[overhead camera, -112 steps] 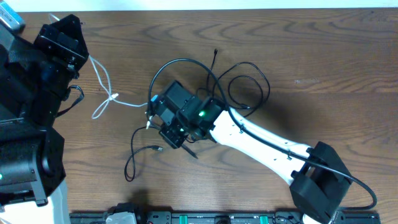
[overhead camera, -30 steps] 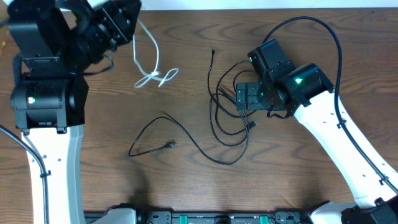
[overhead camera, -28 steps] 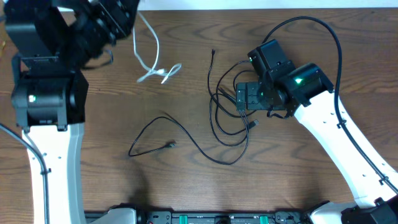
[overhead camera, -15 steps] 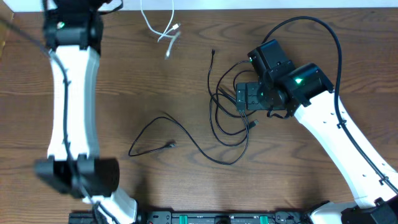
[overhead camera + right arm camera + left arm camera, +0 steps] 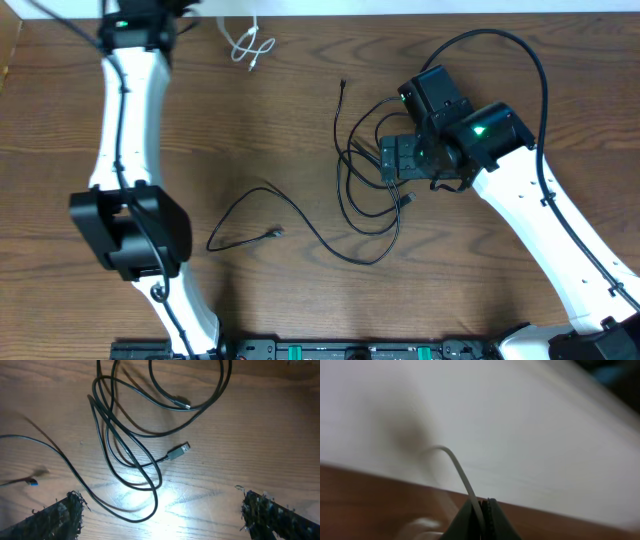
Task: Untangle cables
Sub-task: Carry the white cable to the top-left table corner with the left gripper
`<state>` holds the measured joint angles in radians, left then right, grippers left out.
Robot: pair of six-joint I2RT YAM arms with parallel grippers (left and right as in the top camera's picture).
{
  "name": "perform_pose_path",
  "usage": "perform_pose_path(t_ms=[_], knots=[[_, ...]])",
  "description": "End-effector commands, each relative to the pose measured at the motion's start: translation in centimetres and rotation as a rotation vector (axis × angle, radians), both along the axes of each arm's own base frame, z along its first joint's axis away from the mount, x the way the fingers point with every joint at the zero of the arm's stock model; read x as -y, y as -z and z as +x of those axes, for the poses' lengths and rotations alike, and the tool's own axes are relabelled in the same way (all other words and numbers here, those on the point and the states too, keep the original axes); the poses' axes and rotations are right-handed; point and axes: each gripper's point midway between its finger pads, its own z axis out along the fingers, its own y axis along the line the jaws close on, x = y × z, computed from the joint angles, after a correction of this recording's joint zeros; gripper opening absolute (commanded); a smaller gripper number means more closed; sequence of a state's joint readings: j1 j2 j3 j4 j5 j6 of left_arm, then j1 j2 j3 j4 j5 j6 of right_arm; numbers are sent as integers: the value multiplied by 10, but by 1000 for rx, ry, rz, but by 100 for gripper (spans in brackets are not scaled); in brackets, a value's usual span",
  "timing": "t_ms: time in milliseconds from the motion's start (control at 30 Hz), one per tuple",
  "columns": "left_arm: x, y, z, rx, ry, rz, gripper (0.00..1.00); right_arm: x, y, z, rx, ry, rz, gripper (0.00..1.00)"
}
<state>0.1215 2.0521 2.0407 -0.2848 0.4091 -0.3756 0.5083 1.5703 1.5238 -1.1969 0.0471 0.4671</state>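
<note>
The white cable [image 5: 247,44] hangs in a small loop near the table's far edge. In the left wrist view my left gripper [image 5: 482,503] is shut on this white cable [image 5: 462,472], which rises out of the closed jaws. The left arm [image 5: 128,100] reaches to the far edge, and its gripper is cut off in the overhead view. A loose tangle of black cables [image 5: 368,175] lies at centre right, with my right gripper [image 5: 398,158] open just above it. Its loops [image 5: 127,450] and a USB plug [image 5: 181,450] show between the wide-apart fingers. A black cable [image 5: 275,222] from the tangle lies stretched out at centre.
The right arm's thick black cord [image 5: 500,38] arcs above the arm. A black rail [image 5: 330,350] runs along the table's front edge. Beyond the far edge is a white surface [image 5: 520,435].
The left arm has swung up and back, carrying the white cable from the left part of the table to the far edge. The right arm and black cables have also moved.
</note>
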Motion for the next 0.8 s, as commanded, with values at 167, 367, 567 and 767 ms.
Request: perform_pose_path(t_ms=[167, 367, 567, 767], knots=[[-233, 89, -52, -344, -475, 505, 95, 2, 6, -6, -25, -22, -23, 99], [-262, 130, -96, -507, -458, 329, 96, -1, 7, -8, -36, -29, -8, 99], [-196, 141, -97, -515, -196, 17, 96, -2, 7, -9, -40, -31, -3, 99], [-107, 158, -88, -566, 25, -2, 96, -2, 7, -7, -34, -31, 0, 99]])
